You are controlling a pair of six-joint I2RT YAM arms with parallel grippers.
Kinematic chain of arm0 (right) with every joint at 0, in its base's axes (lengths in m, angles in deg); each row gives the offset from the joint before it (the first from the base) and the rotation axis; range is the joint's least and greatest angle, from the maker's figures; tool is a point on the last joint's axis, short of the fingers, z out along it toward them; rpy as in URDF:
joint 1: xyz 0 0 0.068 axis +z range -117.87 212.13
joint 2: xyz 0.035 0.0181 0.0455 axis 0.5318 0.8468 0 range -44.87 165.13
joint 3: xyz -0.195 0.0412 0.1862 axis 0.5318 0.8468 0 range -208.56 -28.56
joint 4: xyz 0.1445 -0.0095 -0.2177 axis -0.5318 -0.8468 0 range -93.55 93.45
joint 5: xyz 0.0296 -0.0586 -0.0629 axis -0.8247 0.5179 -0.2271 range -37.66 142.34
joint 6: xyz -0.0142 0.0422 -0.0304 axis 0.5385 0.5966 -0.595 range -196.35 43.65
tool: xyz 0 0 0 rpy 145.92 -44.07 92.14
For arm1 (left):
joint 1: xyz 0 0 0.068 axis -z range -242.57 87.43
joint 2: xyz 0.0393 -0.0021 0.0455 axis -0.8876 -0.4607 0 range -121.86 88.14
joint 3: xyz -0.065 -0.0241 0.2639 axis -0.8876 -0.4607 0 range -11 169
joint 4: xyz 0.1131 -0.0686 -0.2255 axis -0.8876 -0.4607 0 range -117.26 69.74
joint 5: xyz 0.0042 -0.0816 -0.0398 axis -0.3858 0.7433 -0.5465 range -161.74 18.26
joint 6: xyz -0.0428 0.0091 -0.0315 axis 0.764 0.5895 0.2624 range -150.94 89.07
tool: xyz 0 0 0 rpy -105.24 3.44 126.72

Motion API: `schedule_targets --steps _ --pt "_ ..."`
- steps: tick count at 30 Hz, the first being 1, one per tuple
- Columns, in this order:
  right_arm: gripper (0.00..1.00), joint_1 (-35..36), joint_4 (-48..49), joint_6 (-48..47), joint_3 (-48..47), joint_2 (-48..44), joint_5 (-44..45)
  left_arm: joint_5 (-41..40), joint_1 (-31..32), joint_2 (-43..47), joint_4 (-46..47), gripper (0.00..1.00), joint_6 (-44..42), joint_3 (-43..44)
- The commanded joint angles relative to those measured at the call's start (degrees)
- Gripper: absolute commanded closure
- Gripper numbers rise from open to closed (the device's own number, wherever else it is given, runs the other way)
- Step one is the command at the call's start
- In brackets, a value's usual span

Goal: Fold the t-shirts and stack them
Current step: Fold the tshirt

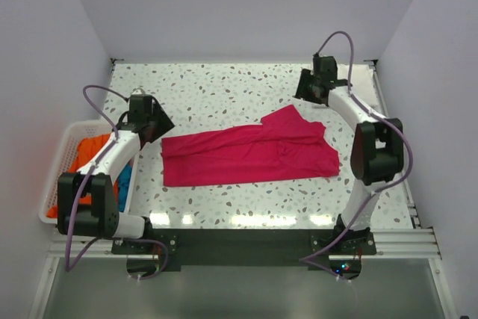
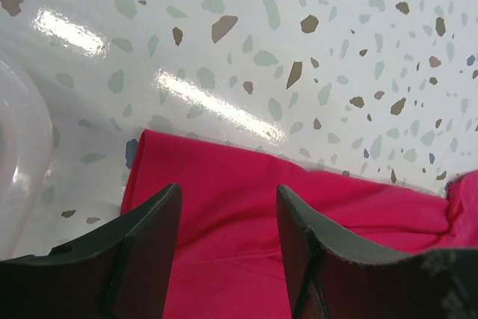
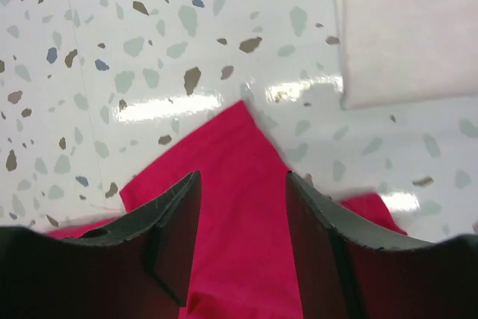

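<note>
A magenta-pink t-shirt (image 1: pixel 246 153) lies folded into a long band across the middle of the table. My left gripper (image 1: pixel 160 126) hangs open just above the shirt's left far corner (image 2: pixel 224 207), with nothing between its fingers (image 2: pixel 228 188). My right gripper (image 1: pixel 305 93) is open too, over the pointed far tip of the shirt (image 3: pixel 246 155), and its fingers are empty (image 3: pixel 243 175). In the right wrist view a white folded t-shirt (image 3: pixel 407 28) lies flat beyond that tip. Orange (image 1: pixel 89 147) and blue (image 1: pixel 124 181) t-shirts sit in the basket.
A white slotted basket (image 1: pixel 71 132) stands at the table's left edge beside the left arm. White walls enclose the speckled table (image 1: pixel 224 87) at the back and sides. The arm bases sit on the black rail at the near edge.
</note>
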Motion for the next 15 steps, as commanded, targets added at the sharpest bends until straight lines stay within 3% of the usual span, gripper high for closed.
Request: schedule_targets --steps 1,7,15 --pt "0.49 1.2 -3.2 -2.5 -7.6 8.2 2.4 0.8 0.6 -1.9 1.2 0.43 -2.4 2.0" --pt "0.52 2.4 -5.5 -4.5 -16.0 17.4 4.5 2.3 1.0 -3.2 1.6 0.43 -3.7 2.5" --pt "0.54 4.7 -4.6 -4.9 -15.9 21.8 5.2 3.0 1.5 -4.5 2.1 0.44 -3.6 2.4"
